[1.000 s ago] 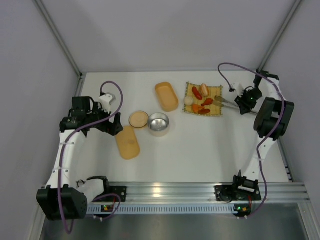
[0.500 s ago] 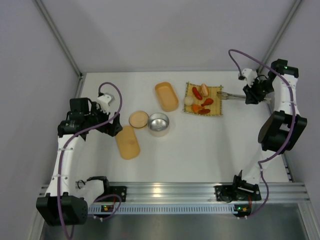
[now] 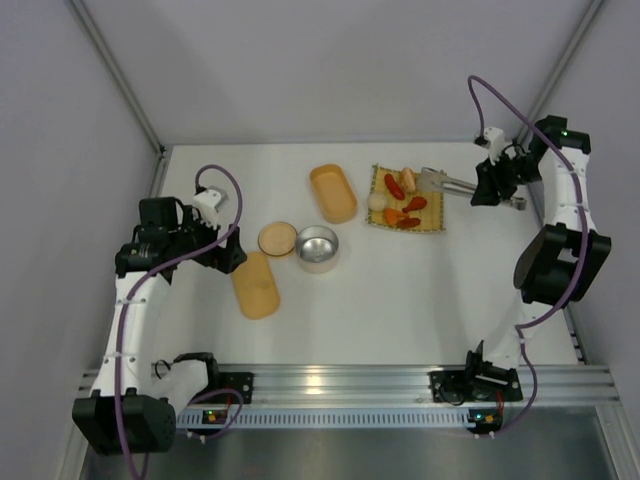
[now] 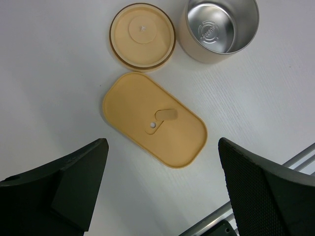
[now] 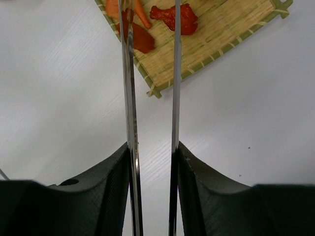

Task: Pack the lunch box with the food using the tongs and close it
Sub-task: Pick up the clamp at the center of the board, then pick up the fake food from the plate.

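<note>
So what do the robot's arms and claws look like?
The left arm and right arm are white tubes with chunky black joints. A purple cable loops along each one. The left claw and right claw are black, with dotted pads inside.

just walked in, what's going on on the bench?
The right gripper is clamped on slim silvery tongs, whose tips reach over the yellow woven mat that holds the small red and orange food pieces. The left gripper hovers open above the flat orange oval lid. The orange oval lunch box sits open and empty, so nothing is packed yet.
</note>
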`<state>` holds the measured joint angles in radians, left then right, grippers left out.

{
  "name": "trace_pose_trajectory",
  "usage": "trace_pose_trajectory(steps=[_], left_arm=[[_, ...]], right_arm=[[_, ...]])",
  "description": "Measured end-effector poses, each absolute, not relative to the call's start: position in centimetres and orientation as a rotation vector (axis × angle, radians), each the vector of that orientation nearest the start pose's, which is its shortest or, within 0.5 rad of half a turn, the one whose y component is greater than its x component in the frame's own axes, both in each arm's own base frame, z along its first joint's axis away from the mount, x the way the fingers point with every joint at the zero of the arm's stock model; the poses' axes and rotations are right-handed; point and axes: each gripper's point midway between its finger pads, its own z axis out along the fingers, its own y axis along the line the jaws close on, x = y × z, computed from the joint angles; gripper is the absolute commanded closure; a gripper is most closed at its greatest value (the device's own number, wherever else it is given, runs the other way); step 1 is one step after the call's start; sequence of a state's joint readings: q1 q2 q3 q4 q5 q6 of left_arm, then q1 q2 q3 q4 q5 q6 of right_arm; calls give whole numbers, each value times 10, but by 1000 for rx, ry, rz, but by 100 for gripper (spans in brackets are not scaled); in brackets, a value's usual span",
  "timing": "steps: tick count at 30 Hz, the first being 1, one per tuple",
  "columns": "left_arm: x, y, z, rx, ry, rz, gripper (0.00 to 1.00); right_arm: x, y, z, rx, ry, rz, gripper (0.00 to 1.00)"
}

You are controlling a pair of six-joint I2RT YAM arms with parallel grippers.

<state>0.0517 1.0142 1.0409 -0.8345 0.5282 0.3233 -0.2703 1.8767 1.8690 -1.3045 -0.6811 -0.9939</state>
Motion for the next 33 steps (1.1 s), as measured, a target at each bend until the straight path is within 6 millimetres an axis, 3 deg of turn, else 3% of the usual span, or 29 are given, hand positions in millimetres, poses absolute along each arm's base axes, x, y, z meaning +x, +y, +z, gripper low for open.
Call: trace_pose_trajectory(steps=[9,19,28,33], left_arm=[[259,-65,204,536,2223,-452,2],[258,-66,198,529,2236,-459,2],[256,-66,193,525,2245,-464,2],[256,-66,190,524,2251,-467,2]], right_arm=[[403,-1,193,-806,2345,547,60],[424,21,171,-692,2424,430,60],[445,17,171,-595,2427,304,60],[452,18,153,-576,2464,298,59]])
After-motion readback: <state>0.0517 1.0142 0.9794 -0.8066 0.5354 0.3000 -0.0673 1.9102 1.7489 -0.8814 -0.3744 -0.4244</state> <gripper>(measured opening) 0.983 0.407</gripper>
